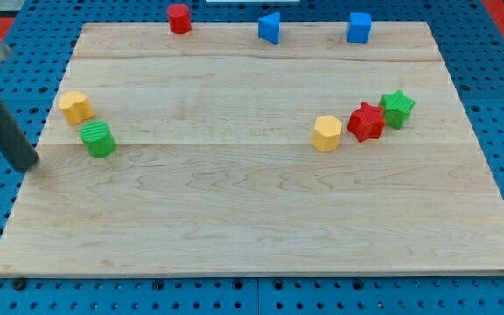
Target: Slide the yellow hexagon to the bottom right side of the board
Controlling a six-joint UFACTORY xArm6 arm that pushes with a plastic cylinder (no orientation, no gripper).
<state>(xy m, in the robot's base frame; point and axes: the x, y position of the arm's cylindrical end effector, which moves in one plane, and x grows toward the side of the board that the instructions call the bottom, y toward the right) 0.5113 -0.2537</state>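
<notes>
The yellow hexagon (pixel 326 133) lies right of the board's middle, just left of a red star (pixel 367 121). My dark rod comes in from the view's upper left, and my tip (pixel 31 165) rests near the board's left edge. The tip is far to the left of the yellow hexagon. It sits just left of and slightly below a green cylinder (pixel 98 138), without touching it.
A second yellow block (pixel 75 107) lies above and left of the green cylinder. A green star (pixel 397 108) touches the red star's right side. Along the top edge stand a red cylinder (pixel 178 18), a blue triangle (pixel 269 28) and a blue cube (pixel 359 27).
</notes>
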